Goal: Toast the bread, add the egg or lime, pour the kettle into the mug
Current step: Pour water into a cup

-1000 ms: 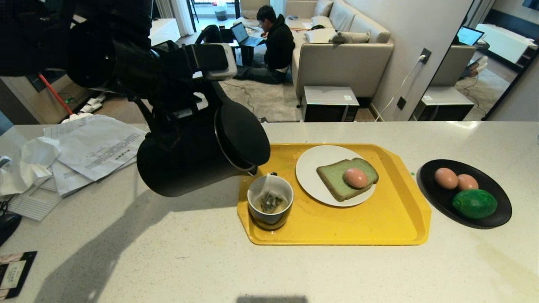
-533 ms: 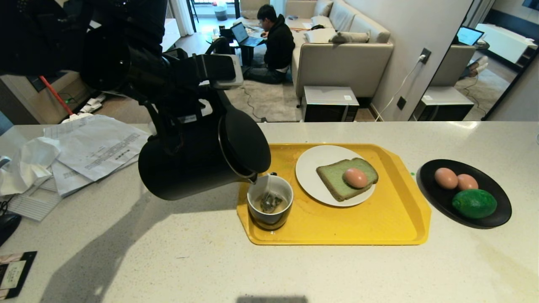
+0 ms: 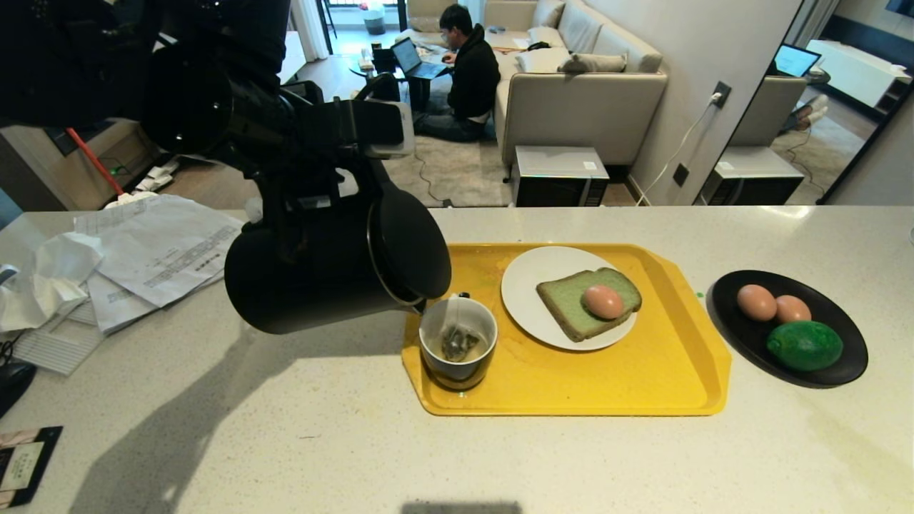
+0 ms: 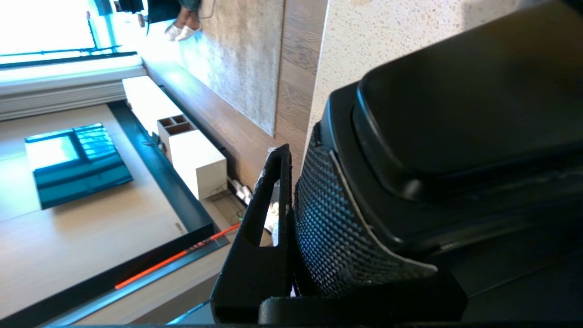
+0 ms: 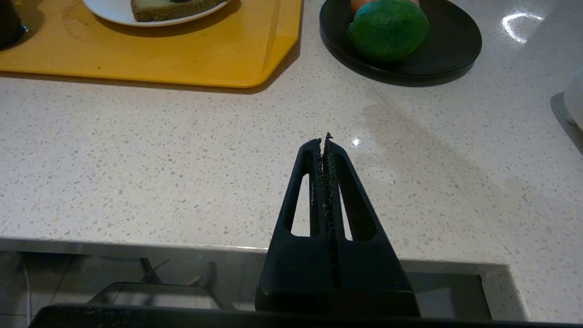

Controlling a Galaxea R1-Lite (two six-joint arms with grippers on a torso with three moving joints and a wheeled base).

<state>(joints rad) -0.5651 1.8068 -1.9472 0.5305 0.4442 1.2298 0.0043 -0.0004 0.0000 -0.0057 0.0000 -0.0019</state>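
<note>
My left gripper [image 4: 314, 182] is shut on the textured handle [image 4: 332, 228] of the black kettle [image 3: 314, 278]. The kettle hangs tipped almost onto its side above the counter, its spout at the far-left rim of the mug [image 3: 458, 343]. The mug stands on the yellow tray [image 3: 643, 385] with a teabag and some liquid inside. I see no stream of water. The green bread [image 3: 571, 303] lies on a white plate [image 3: 525, 285] with an egg [image 3: 603, 301] on top. The lime [image 3: 805, 345] shares a black plate [image 3: 835, 371] with two more eggs [image 3: 757, 302]. My right gripper [image 5: 324, 141] is shut and empty, over the counter's front edge.
Loose papers [image 3: 157, 250] and crumpled tissue [image 3: 50, 275] cover the counter's back left. A dark card [image 3: 25, 464] lies at the front left corner. Beyond the counter a person [image 3: 471, 71] sits on the floor by a sofa.
My left arm has turned the kettle slightly further over. The spout has dipped closer to the mug's rim. The right arm has not moved.
</note>
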